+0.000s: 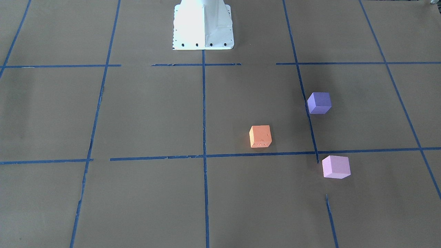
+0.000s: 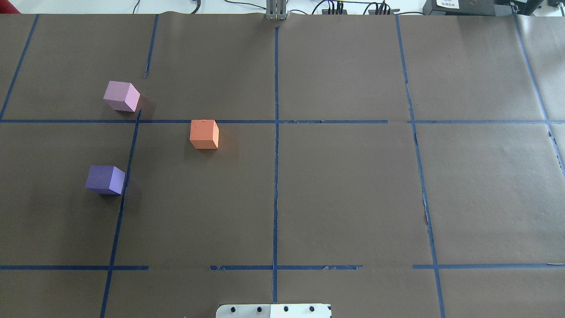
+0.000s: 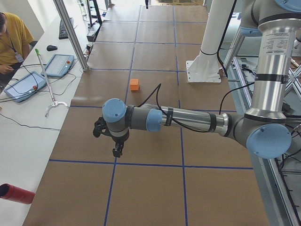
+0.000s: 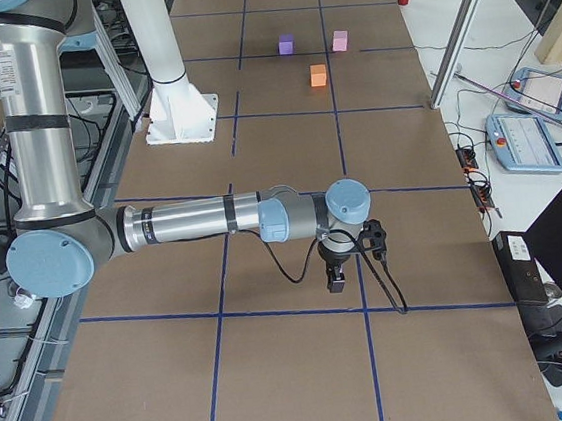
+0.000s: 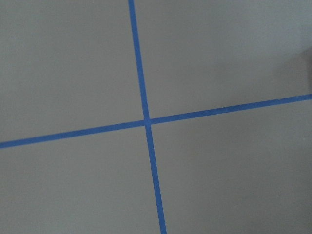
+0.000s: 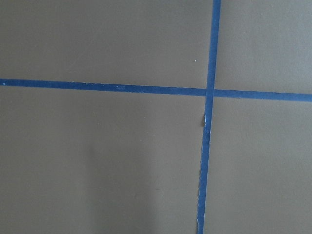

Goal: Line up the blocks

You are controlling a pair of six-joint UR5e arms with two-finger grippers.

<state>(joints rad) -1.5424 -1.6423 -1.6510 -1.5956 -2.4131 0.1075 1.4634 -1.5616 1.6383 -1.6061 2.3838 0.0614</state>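
Observation:
Three cubes lie apart on the brown table on my left side. The orange block [image 2: 204, 134] is nearest the middle. The dark purple block [image 2: 105, 179] is nearer my base and the pale pink block [image 2: 121, 96] is farther away. They form a triangle [image 1: 260, 136] [image 1: 319, 102] [image 1: 336, 167]. My left gripper [image 3: 116, 151] shows only in the exterior left view and my right gripper [image 4: 336, 283] only in the exterior right view. Both hang above bare table, far from the blocks. I cannot tell whether they are open or shut. Both wrist views show only paper and blue tape.
Blue tape lines [image 2: 276, 176] divide the brown paper into squares. The white robot base [image 1: 203, 26] stands at the table's near-middle edge. An operator [image 3: 11, 37], tablets [image 3: 59, 65] and a red cylinder [image 3: 16, 194] are at a side bench.

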